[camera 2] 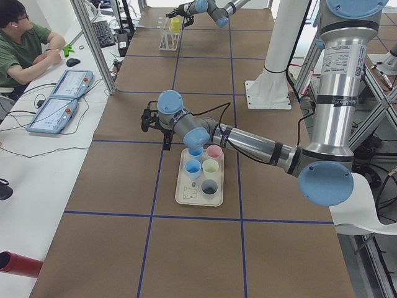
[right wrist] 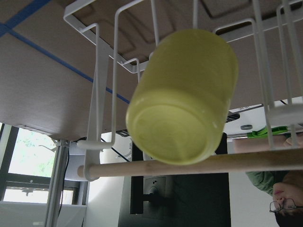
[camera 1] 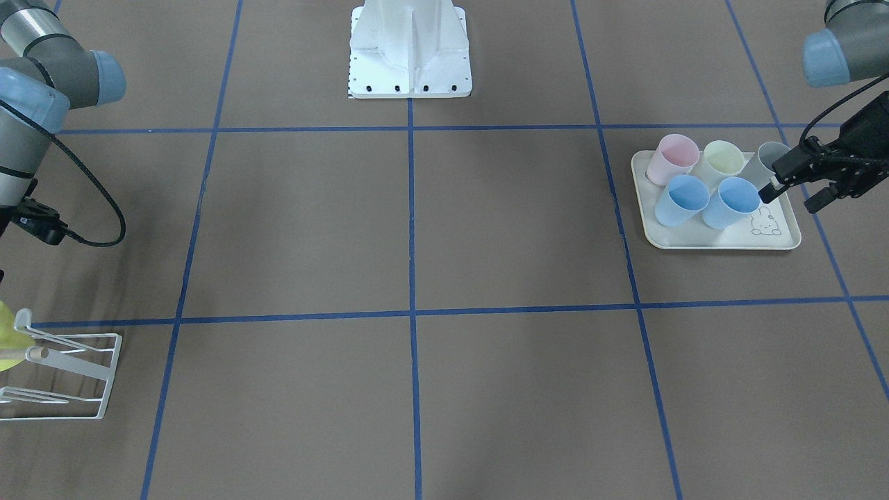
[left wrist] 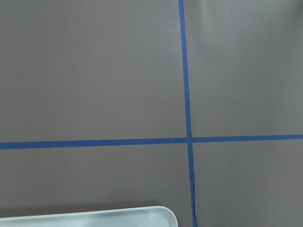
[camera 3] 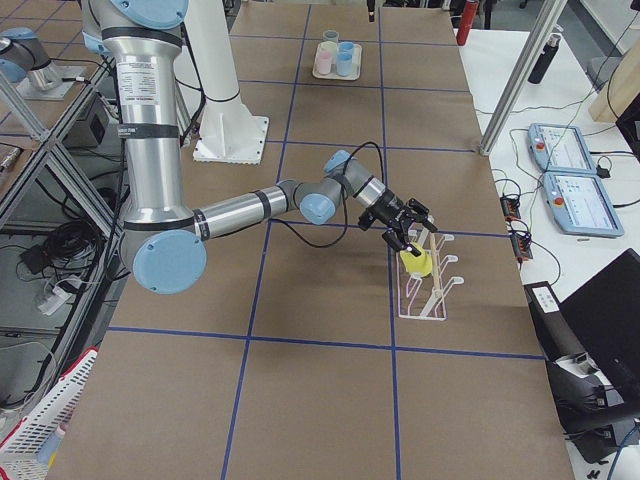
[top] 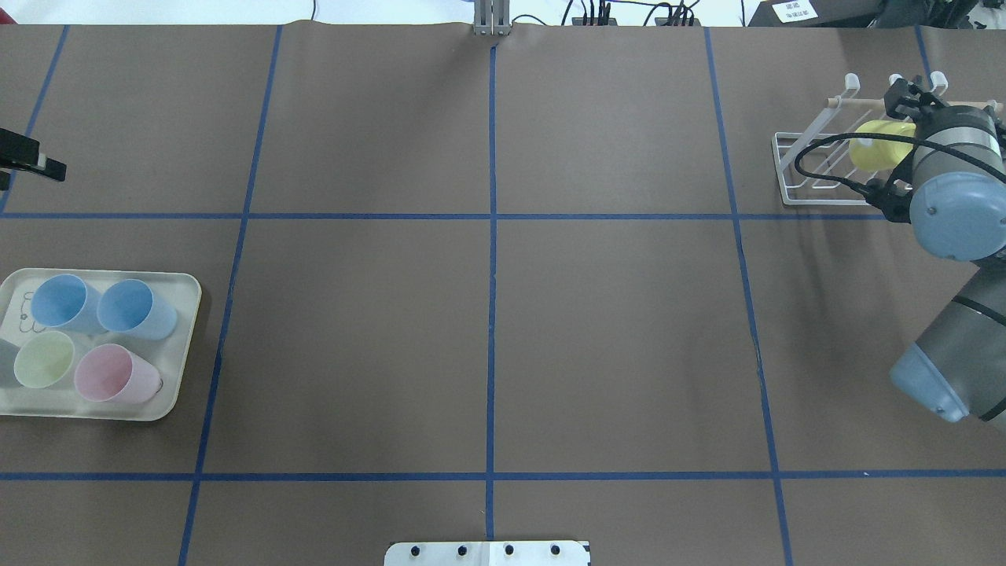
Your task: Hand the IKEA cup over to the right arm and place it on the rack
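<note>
A yellow cup (right wrist: pixel 184 94) hangs on its side on the white wire rack (right wrist: pixel 102 94), above the wooden rod, and fills the right wrist view. No fingers touch it there. In the overhead view the cup (top: pixel 876 145) sits in the rack (top: pixel 809 169) at the far right, with my right gripper (top: pixel 912 93) just beyond it, apparently open and empty. My left gripper (camera 1: pixel 790 198) is open and empty, beside the cream tray (camera 1: pixel 722 239).
The tray (top: pixel 177 346) holds a pink cup (top: pixel 118 373), a pale green cup (top: pixel 43 359), two blue cups (top: pixel 134 308) and a grey cup (camera 1: pixel 767 161). The tray's corner (left wrist: pixel 142 215) shows in the left wrist view. The robot base (camera 1: pixel 410 48) stands midway along the table's edge.
</note>
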Robot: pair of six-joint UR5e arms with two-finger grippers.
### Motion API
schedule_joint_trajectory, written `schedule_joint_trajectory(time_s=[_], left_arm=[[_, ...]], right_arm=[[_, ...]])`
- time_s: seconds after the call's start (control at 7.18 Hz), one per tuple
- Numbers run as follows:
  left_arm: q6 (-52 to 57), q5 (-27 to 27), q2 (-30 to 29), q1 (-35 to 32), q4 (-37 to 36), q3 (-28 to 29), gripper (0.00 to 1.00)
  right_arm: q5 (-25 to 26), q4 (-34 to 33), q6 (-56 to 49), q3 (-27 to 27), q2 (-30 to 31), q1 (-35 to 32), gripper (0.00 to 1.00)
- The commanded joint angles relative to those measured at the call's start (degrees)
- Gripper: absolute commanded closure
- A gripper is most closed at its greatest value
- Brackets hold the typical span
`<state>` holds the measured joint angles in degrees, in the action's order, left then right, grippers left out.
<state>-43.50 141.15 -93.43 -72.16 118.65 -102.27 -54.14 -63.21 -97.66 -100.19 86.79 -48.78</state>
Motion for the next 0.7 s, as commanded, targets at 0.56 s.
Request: schedule_joint_trajectory(time_s=[0.56], left_arm=[[0.9, -0.6, 0.0, 0.0, 0.0, 0.1, 0.0]], right_arm=[[-10.2, -0.6, 22.7, -6.9, 0.9, -1.1, 0.0]])
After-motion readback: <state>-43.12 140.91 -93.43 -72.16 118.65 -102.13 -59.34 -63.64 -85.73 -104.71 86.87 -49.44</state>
